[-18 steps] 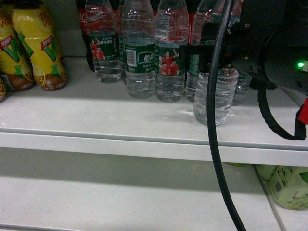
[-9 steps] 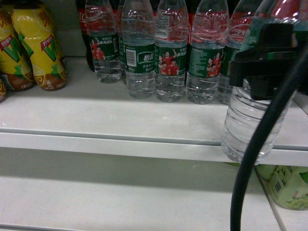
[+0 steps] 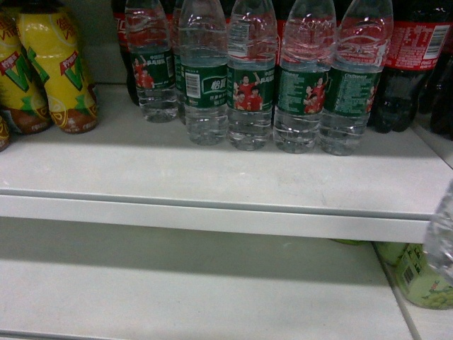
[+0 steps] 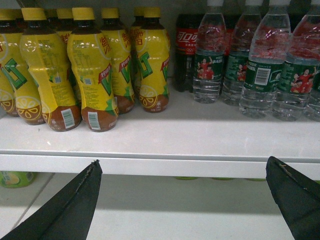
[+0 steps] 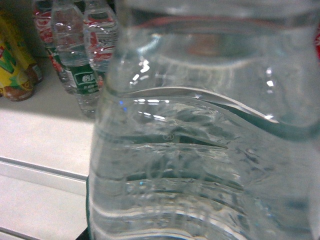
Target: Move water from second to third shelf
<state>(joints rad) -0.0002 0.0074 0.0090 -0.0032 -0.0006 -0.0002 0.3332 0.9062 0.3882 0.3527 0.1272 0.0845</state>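
We saw clear ribbed plastic water bottle (image 5: 200, 150) filling right wrist view, at head view's right edge by white shelf lip (image 3: 212, 212). Right fingers' state: cannot tell. Left fingers (image 4: 70, 210) spread, empty.

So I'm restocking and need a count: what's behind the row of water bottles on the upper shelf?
Behind the water bottles stand dark cola bottles with red labels, showing at the right and through gaps. How many are there is hidden by the water row.
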